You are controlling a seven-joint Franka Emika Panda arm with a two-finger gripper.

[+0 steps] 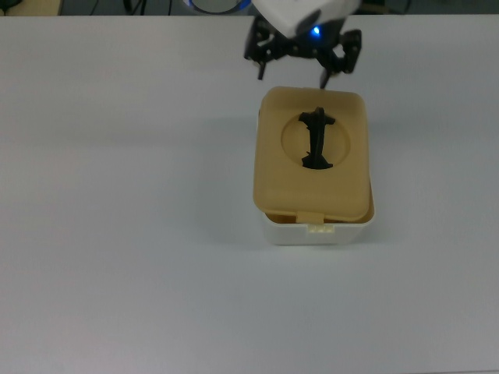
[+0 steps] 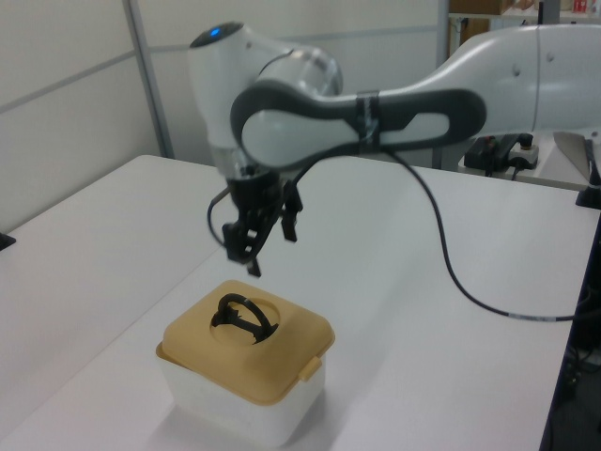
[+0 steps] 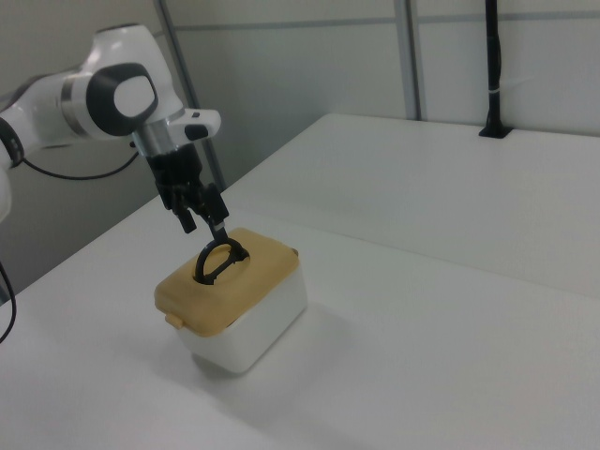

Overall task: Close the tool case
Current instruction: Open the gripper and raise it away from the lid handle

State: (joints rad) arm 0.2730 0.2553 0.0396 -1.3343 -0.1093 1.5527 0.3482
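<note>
While the tan lid [image 1: 312, 160] sits on the white tool case [image 2: 246, 404] near the middle of the table [image 1: 117, 234], the gripper [image 1: 300, 66] hangs above it with its fingers spread and holding nothing. The case looks like light, rigid plastic, smooth enough to slide under a push. The upright black handle [image 1: 315, 139] in the lid's round recess seems the natural hold; pressing the lid's flat corners would likely seat it.
</note>
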